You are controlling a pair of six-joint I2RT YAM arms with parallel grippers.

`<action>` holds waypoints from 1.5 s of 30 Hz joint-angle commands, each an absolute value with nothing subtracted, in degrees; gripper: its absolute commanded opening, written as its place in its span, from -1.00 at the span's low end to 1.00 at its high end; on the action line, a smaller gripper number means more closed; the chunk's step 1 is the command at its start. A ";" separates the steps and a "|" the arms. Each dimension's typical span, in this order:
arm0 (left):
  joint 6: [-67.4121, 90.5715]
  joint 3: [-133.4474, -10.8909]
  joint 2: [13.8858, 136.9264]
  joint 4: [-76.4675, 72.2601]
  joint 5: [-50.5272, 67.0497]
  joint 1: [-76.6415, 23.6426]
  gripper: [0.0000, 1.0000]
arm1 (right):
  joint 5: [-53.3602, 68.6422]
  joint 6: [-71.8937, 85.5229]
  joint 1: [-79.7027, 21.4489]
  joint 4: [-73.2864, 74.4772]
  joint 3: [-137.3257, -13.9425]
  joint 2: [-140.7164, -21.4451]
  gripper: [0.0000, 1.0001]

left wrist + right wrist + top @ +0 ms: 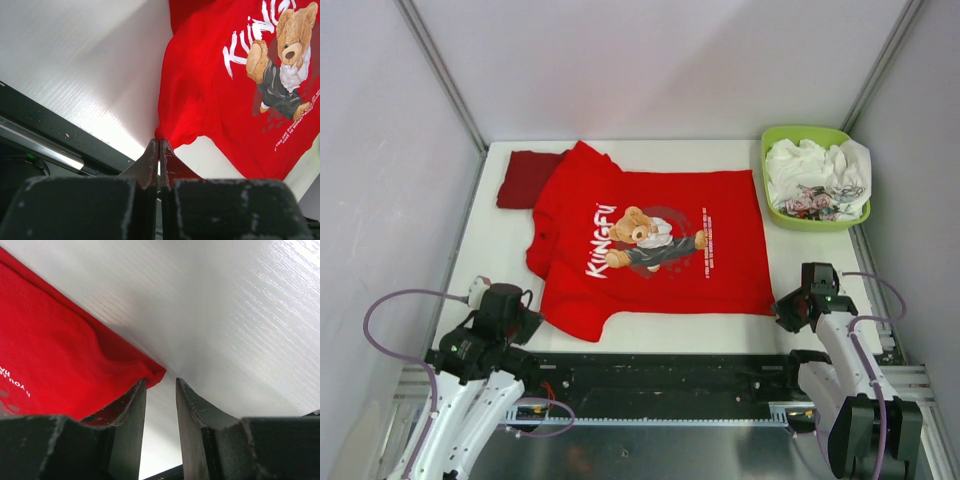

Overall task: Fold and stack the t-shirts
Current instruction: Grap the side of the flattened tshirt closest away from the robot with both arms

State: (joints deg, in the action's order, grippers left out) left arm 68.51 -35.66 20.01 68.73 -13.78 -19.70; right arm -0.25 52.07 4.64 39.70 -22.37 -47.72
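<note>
The bright red t-shirt (655,245) with the bear and white "KUNGFU" lettering lies spread flat, print up, in the middle of the table. The plain darker red t-shirt (525,178) lies folded at the back left, partly under the bright one's sleeve. My left gripper (527,318) is at the bright shirt's near-left edge. In the left wrist view it (159,145) is shut, and the red cloth (210,90) comes to a point right at its tips. My right gripper (788,310) is open at the shirt's near-right corner. In the right wrist view it (160,382) has its left finger on the corner (150,374).
A lime-green basket (775,210) holding white and printed cloth stands at the back right. The table's dark front rail (660,370) runs just on the near side of both grippers. Bare white tabletop (500,250) shows left of the shirt and near the right gripper.
</note>
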 commanded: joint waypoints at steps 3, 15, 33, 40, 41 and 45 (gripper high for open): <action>68.64 -35.64 20.31 68.14 -15.03 -19.43 -1.00 | -2.11 52.46 4.83 36.38 -21.98 -49.33 -0.31; 68.55 -36.12 20.24 68.26 -15.25 -19.42 -1.00 | -1.97 50.65 4.83 35.66 -21.03 -51.98 -0.63; 66.88 -42.43 16.60 74.99 -18.09 -19.43 -1.00 | 3.56 46.99 5.59 41.22 -25.82 -48.95 -1.00; 64.87 -42.79 17.35 75.84 -17.65 -19.42 -1.00 | 5.31 46.68 6.32 42.75 -26.72 -46.73 -1.00; 64.73 -43.02 17.81 75.84 -17.83 -19.42 -1.00 | 5.51 46.67 6.50 42.87 -27.12 -46.57 -1.00; 64.62 -43.61 20.08 75.72 -17.71 -19.42 -1.00 | 6.01 46.02 7.25 43.48 -29.26 -47.12 -1.00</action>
